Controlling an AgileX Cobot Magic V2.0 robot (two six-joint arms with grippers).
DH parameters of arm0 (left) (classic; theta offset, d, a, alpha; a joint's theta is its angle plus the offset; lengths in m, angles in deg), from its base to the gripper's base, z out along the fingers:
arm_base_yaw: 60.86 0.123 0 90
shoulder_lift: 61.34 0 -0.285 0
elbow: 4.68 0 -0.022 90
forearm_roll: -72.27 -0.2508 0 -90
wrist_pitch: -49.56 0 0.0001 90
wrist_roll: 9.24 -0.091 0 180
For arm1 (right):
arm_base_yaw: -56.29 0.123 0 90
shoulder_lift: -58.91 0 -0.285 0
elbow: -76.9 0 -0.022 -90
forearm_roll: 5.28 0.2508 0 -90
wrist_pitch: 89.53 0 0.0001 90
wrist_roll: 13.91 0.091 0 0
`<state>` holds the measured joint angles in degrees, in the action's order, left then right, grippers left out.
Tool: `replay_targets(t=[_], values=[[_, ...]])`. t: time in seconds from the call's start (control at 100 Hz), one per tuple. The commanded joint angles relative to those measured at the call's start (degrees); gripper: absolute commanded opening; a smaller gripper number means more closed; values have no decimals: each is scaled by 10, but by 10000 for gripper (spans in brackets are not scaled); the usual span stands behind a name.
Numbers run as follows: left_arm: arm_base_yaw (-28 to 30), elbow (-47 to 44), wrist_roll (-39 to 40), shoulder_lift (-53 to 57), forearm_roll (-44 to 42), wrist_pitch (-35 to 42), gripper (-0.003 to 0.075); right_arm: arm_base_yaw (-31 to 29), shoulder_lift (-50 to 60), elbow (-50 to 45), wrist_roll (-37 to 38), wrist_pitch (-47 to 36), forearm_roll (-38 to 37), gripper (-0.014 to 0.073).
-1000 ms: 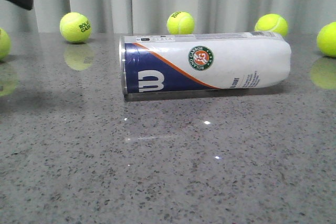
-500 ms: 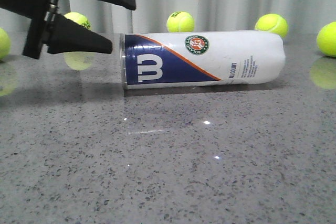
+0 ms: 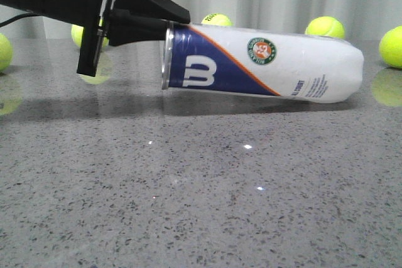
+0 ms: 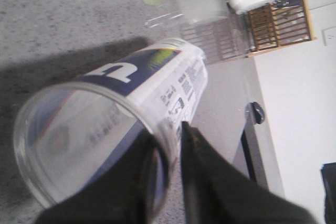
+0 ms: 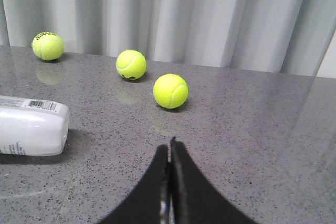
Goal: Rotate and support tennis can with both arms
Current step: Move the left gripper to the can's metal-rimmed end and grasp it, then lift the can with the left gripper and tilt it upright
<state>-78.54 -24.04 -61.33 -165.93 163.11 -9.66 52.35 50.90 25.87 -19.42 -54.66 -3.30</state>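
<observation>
The left gripper (image 3: 164,22), at the upper left of the front view, pinches the open rim of the tennis can (image 3: 264,62), probably to tip it up. That end is off the table (image 3: 188,205). The right gripper (image 5: 169,153) waits pressed together, holding nothing.

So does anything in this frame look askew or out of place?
The tennis can lies on its side but not flat: its open end is lifted off the table, pinched at the rim by the left gripper, while the closed end rests down. The can looks empty, with loose tennis balls scattered around.
</observation>
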Motion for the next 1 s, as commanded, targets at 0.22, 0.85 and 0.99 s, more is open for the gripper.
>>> replay_targets(t=[0.22, 0.85, 0.99], values=[[-4, 18, -68, 31, 72, -96, -19, -4, -9, 13, -5, -45, 0, -71], [-11, 160, 86, 242, -328, 65, -19, -4, -9, 13, -5, -45, 0, -71], [-44, 230, 182, 245, -462, 15, -19, -4, -9, 13, -5, -45, 0, -71]])
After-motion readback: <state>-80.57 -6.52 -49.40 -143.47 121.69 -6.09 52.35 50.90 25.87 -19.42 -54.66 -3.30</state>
